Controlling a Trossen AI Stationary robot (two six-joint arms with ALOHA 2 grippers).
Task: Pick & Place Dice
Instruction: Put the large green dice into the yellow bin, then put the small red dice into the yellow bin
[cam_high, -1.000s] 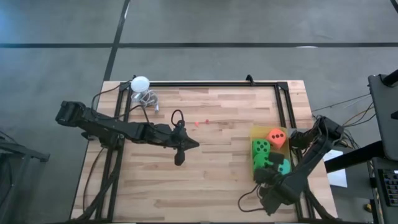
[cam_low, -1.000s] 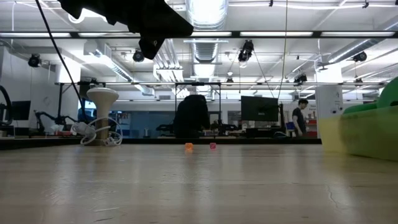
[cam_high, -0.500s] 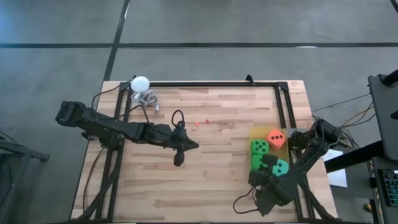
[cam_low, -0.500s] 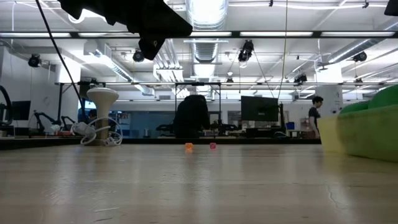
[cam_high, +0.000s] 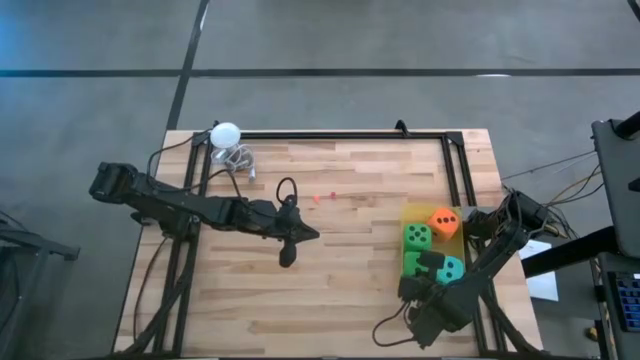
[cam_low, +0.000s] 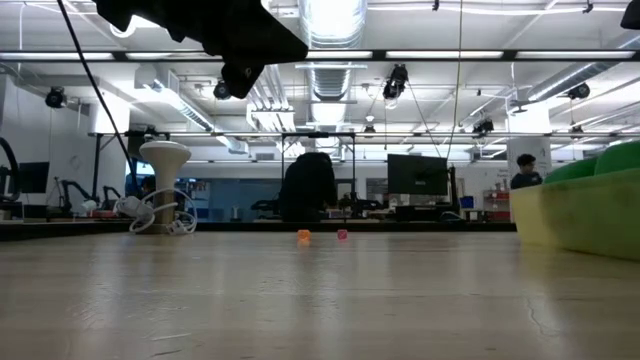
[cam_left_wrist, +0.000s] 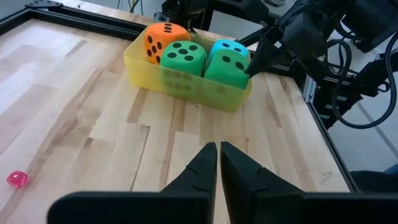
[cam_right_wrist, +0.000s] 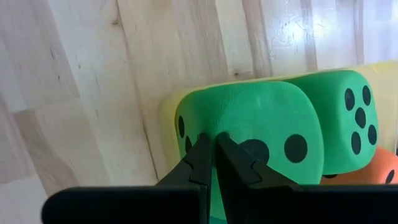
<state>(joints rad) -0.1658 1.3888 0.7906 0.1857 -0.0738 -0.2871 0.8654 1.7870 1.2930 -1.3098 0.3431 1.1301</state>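
Looked all but done: four soft foam dice (cam_left_wrist: 193, 59) (two green, one teal, one orange-red) sat in shallow yellow plastic tray (cam_left_wrist: 186, 90). Left gripper (cam_left_wrist: 217, 163) shut, empty, mid-table; right gripper (cam_right_wrist: 211, 155) shut above tray.

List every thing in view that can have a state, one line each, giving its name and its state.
Yellow tray: upright on the table, holding all four dice.
Orange-red die: in the tray.
Green dice: in the tray, side by side.
Teal die: in the tray.
Left claw: shut, empty, above mid-table.
Right claw: shut, empty, over a green die.
White-topped stand: at the table's far edge.
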